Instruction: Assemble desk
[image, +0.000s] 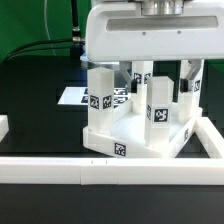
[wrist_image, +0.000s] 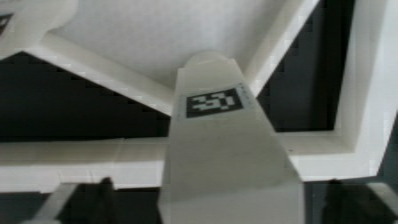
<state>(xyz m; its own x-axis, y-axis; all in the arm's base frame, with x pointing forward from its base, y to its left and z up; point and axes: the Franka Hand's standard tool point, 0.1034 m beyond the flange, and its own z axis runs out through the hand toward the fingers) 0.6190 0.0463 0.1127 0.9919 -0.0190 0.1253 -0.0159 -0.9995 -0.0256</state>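
Desk parts sit together near the middle of the exterior view: the white tabletop (image: 132, 138) lies with its raised rim up on the black table (image: 30, 105). It is tucked into the corner made by the front rail (image: 100, 172) and the side rail (image: 212, 140) on the exterior view's right. We count 4 square white legs standing upright inside the rim. 1 is at the near corner on the exterior view's left (image: 100, 92), 1 is toward the middle (image: 158, 105), and 2 are farther back (image: 141, 78) (image: 191, 85). We cannot tell whether any of them is seated in a corner socket. A black-and-white tag (image: 119, 150) shows on the tabletop's near wall.

The gripper (image: 157, 72) hangs straight down over the tabletop, with its dark fingers (image: 184, 78) lowered among the legs. In the wrist view the gripper (wrist_image: 222, 200) straddles 1 leg (wrist_image: 222, 150), which carries a tag (wrist_image: 215, 101) near its far end. A finger (wrist_image: 82, 196) stands on each side of that leg, and a dark gap shows between finger and leg on both sides. So we read the jaws as wide apart and not pressing on the leg, with nothing held. Beyond the leg, the wrist view shows the tabletop's rim (wrist_image: 107, 70).

Behind the desk, on the exterior view's left, the marker board (image: 78, 97) lies flat on the table.
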